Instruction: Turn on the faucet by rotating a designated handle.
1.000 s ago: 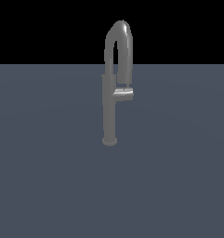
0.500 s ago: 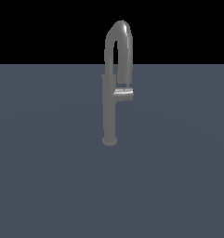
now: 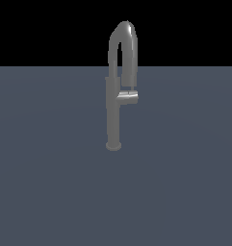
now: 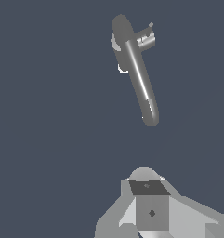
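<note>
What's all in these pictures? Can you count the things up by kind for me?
Faucet, tall and grey with an arched spout: 1
Handle, a short stub sticking out of the column: 1
Robot pincer, seen only in the wrist view, apart from the faucet: 1
Total: 3

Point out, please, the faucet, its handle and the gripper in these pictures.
faucet (image 3: 113, 115): exterior view, on the vertical column.
handle (image 3: 128, 97): exterior view, on the stub sticking sideways from the column.
gripper (image 4: 150, 204): wrist view, on the grey body; fingertips not clearly seen.
</note>
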You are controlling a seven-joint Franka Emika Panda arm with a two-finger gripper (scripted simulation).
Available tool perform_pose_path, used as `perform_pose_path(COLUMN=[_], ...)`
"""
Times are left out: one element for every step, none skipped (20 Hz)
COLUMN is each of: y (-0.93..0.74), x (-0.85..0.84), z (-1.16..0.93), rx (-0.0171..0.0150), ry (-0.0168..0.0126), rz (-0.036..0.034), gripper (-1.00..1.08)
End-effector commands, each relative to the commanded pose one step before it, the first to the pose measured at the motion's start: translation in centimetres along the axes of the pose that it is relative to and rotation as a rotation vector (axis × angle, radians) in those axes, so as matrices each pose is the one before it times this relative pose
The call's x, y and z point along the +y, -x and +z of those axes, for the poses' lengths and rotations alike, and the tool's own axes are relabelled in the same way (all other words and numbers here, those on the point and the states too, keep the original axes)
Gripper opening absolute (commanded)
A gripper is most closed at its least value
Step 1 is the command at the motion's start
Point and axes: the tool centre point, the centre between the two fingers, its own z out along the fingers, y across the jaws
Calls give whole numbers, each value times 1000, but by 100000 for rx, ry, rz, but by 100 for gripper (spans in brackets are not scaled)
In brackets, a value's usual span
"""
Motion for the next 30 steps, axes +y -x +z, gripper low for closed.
perform_pose_path(y=[-1324, -528, -531, -533, -537, -541, -543, -547, -550, -553, -556, -559, -563, -566, -569, -573, -577, -581, -585, -589, -595, -600, -606, -612, -619, -626, -634, -643, -653, -663], x=[-150, -63, -64, -65, -65, -65, -65, -66, -66, -66, -66, -66, -66, -67, -67, -67, -67, -67, -68, -68, -68, -68, -68, -69, -69, -70, -70, -71, -71, -73], z=[-16, -12, -13, -13, -14, -14, -15, -15, -15, -16, -16, -17, -17, -18, -18, -19, -19, -20, -20, -21, -22, -22, -23, -24, -24, -25, -26, -26, -27, -28], rx=[-4119, -1655, -1666, -1676, -1688, -1698, -1709, -1719, -1730, -1741, -1752, -1763, -1775, -1787, -1799, -1812, -1826, -1841, -1856, -1872, -1891, -1910, -1930, -1953, -1977, -2003, -2032, -2062, -2097, -2133], ry=[-3330, -1348, -1357, -1367, -1377, -1387, -1396, -1406, -1416, -1426, -1436, -1446, -1457, -1468, -1479, -1490, -1502, -1515, -1528, -1542, -1558, -1574, -1591, -1610, -1631, -1652, -1677, -1703, -1732, -1763], rz=[3431, 1368, 1376, 1383, 1392, 1399, 1407, 1414, 1422, 1429, 1436, 1444, 1452, 1460, 1468, 1476, 1486, 1496, 1506, 1518, 1531, 1545, 1560, 1577, 1595, 1615, 1638, 1662, 1689, 1719], gripper=[-100, -100, -100, -100, -100, -100, -100, -100, -100, -100, -100, -100, -100, -100, -100, -100, -100, -100, -100, -100, -100, -100, -100, -100, -100, -100, -100, -100, -100, -100])
